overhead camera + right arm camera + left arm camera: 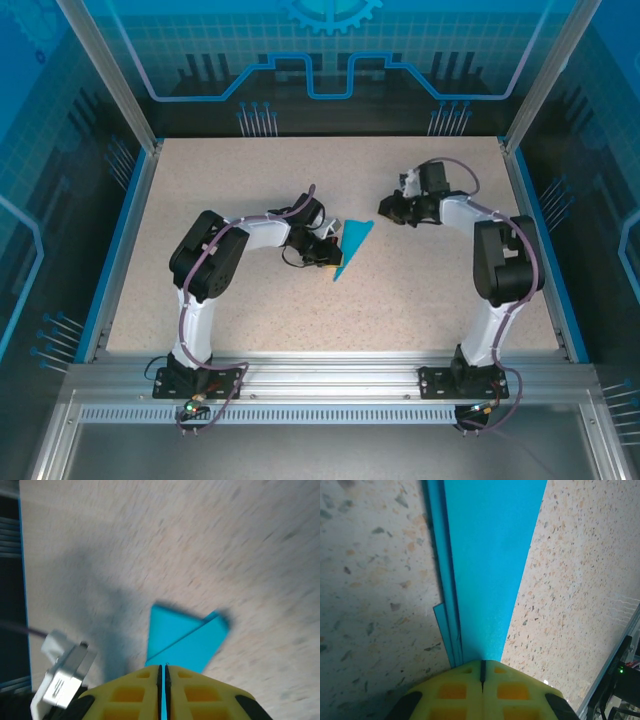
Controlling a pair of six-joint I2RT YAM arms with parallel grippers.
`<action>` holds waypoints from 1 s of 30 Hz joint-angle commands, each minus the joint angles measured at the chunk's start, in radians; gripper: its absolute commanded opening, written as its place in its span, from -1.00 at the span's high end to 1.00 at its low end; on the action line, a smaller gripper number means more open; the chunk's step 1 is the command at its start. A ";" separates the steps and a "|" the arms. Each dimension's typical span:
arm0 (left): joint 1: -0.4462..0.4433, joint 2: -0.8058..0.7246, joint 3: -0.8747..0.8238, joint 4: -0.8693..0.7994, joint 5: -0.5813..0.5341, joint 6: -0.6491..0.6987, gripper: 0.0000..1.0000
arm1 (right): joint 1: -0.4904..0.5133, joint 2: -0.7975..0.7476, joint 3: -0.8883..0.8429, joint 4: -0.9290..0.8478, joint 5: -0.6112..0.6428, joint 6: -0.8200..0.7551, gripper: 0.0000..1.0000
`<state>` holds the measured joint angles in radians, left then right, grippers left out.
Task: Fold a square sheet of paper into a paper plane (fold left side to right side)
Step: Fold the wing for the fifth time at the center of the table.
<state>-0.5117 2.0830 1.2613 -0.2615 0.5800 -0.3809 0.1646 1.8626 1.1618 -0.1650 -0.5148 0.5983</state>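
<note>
Since a fold only keeps if its layers are pinned, the paper (355, 241) lies near the middle of the table (250, 320) as a narrow wedge, tip toward 7 o'clock and wide end toward 1 o'clock. At its 8 o'clock side the left gripper (327, 257) is clamped fully onto the stacked edges, probably to anchor them. At 1 o'clock the right gripper (386, 210) has its pads almost together with a sliver of blue visible through the slit, moving above the table without holding the paper.
</note>
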 commanded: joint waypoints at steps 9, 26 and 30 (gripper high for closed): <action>-0.007 0.057 -0.035 -0.135 -0.139 0.038 1.00 | 0.179 0.087 -0.098 0.133 -0.034 0.143 0.73; -0.008 -0.057 -0.032 -0.111 -0.091 0.022 0.86 | 0.196 0.167 -0.076 -0.001 0.051 0.112 0.75; -0.009 -0.123 -0.032 -0.108 -0.060 0.011 0.82 | 0.195 0.165 -0.076 -0.005 0.057 0.107 0.74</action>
<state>-0.5182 2.0258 1.2392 -0.3111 0.5293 -0.3824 0.3485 1.9862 1.0885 -0.0952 -0.5217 0.7254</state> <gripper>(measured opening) 0.088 0.127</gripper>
